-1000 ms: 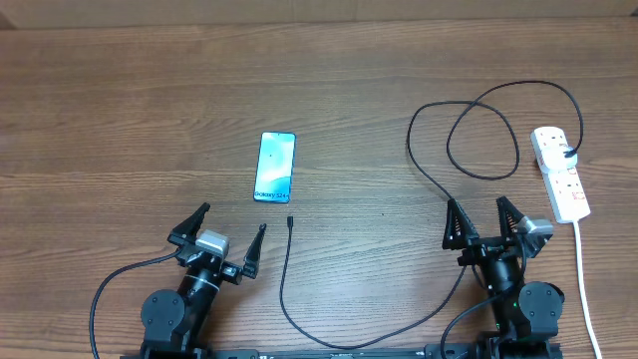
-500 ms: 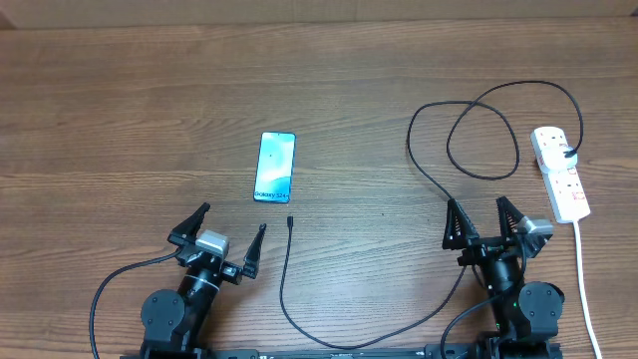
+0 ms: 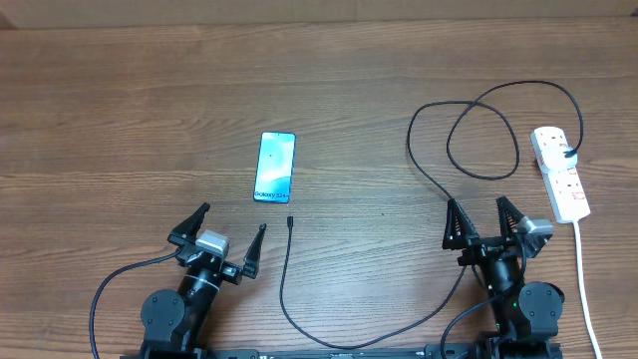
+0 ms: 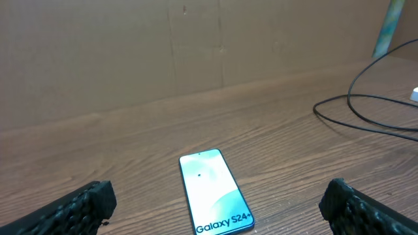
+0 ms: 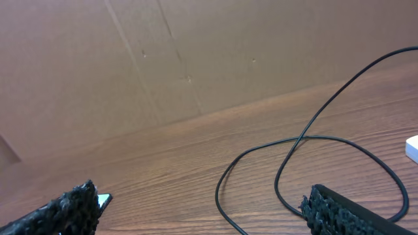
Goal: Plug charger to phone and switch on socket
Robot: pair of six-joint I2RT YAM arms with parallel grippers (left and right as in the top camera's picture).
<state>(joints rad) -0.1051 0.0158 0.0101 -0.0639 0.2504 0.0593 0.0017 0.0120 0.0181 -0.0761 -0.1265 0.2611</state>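
The phone (image 3: 275,167) lies flat on the wooden table, blue screen up, its "Galaxy" end toward me; it also shows in the left wrist view (image 4: 214,191). The black charger cable (image 3: 282,284) runs from the socket in loops (image 5: 307,140), its plug tip (image 3: 290,221) just below the phone. The white socket (image 3: 559,173) with red switches lies at the far right. My left gripper (image 3: 230,237) is open and empty, below and left of the phone. My right gripper (image 3: 483,223) is open and empty, left of the socket.
A white cord (image 3: 587,289) runs from the socket toward the front edge at the right. A brown cardboard wall (image 4: 196,46) stands behind the table.
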